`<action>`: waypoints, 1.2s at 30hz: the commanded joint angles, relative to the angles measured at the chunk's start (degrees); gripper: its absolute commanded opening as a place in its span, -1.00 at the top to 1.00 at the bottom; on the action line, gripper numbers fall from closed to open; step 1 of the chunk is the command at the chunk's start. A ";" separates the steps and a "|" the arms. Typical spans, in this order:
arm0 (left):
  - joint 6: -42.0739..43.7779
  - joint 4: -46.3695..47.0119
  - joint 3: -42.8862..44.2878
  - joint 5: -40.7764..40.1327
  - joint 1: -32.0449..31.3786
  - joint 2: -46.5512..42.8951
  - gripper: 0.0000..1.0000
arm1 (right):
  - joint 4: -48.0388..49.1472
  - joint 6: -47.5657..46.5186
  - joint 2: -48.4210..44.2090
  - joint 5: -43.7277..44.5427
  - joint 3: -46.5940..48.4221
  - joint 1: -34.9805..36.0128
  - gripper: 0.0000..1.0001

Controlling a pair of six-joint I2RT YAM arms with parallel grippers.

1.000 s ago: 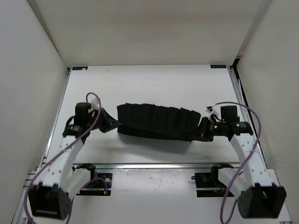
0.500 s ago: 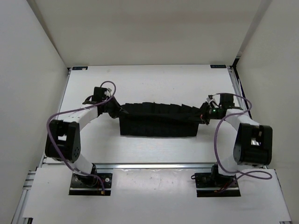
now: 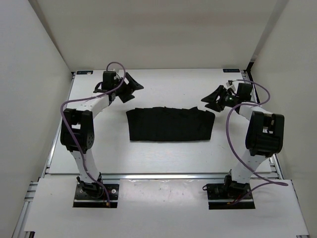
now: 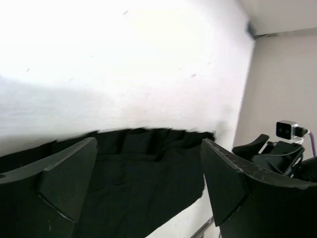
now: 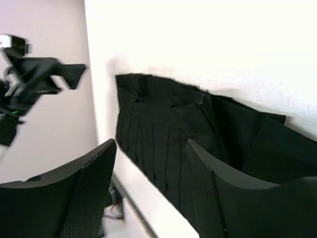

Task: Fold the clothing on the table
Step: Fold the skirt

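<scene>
Nearest the camera in the overhead view, the two arm bases are bolted down side by side, and an aluminium rail (image 3: 163,176) runs just beyond them. Past the rail lies the white table (image 3: 163,156). The black clothing (image 3: 170,124) rests flat near the table's middle as a wide, short rectangle, with its long sides running left to right. Neither gripper touches it.

Farther back, the left gripper (image 3: 133,89) hangs beyond the garment's left end, its fingers spread wide with nothing between them. The right gripper (image 3: 210,99) hangs just beyond the right end, also spread and empty.

The left wrist camera looks along the table. Its own fingers (image 4: 64,183) frame the garment's far edge, and the other gripper shows at the right. Both wrist cameras show creases in the fabric.
</scene>
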 commanded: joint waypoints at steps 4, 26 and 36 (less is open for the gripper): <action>-0.31 4.15 -7.11 5.76 2.04 -12.93 -0.55 | -15.01 -13.36 -10.73 13.81 3.86 2.98 -0.27; 5.48 1.36 -27.36 -4.85 -3.75 -15.07 1.00 | -22.37 -19.73 -22.16 23.43 -23.83 -4.49 -0.32; 12.07 -6.46 -22.53 -16.01 -7.79 -9.44 1.00 | -16.57 -22.79 -16.53 24.12 -21.19 -1.42 -0.34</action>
